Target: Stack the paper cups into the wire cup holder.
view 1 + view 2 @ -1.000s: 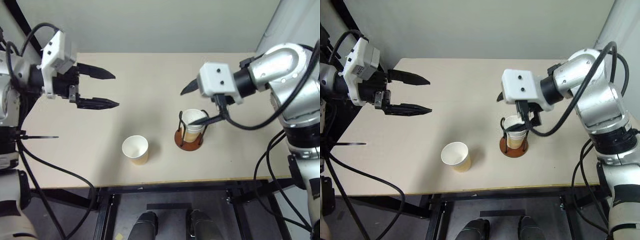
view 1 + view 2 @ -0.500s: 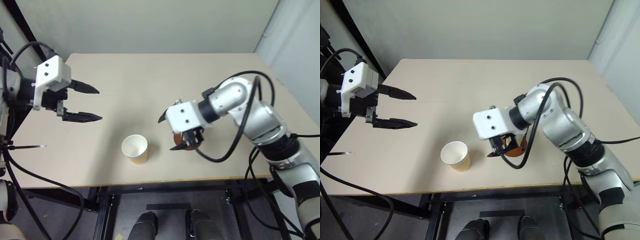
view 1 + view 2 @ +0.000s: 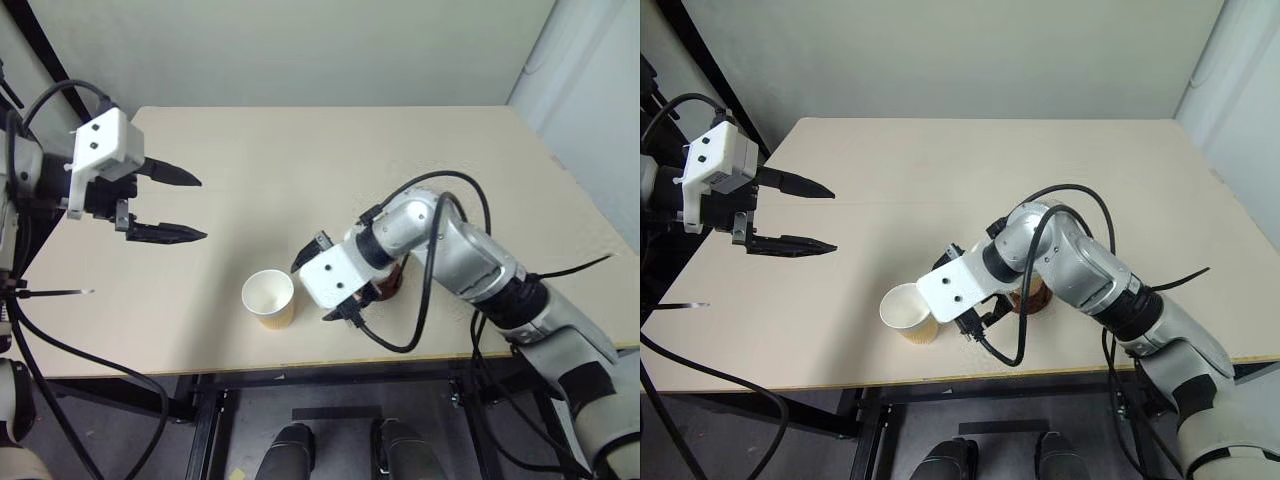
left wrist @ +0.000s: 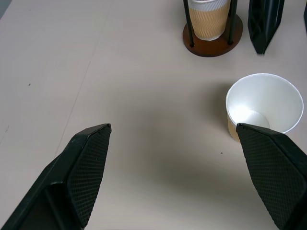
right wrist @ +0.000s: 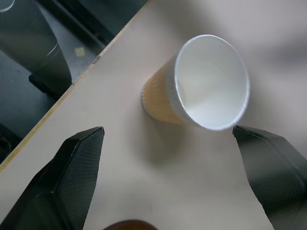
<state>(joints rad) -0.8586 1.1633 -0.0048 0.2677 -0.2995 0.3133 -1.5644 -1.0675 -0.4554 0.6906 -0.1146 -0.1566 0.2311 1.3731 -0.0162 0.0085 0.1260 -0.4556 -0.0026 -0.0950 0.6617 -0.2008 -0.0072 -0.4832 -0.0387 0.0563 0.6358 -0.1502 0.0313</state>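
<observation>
Loose cup: a small tapered tan paper cup with a white inside and white rolled rim [image 3: 269, 298] stood upright and alone on the counter, near its front edge, mouth up and empty.
Holder: a wire cup holder with a round reddish-brown disc base and thin black upright wires [image 4: 211, 28] stood just to the right of the loose cup, apart from it, largely hidden behind the right wrist in the head views.
Stacked cups: ribbed tan paper cups with white rims [image 4: 207, 18] sat inside the holder's wires; how many were nested there could not be told.
Right hand: the right hand [image 5: 172, 158] hung low over the counter between the holder and the loose cup, its two black fingers spread wide and holding nothing, the cup lying ahead of them.
Left hand: the left hand [image 3: 175, 205] hovered well off to the left above the counter, fingers wide apart and empty.
Counter: a plain beige counter [image 3: 300, 170] carried the cups and holder.
</observation>
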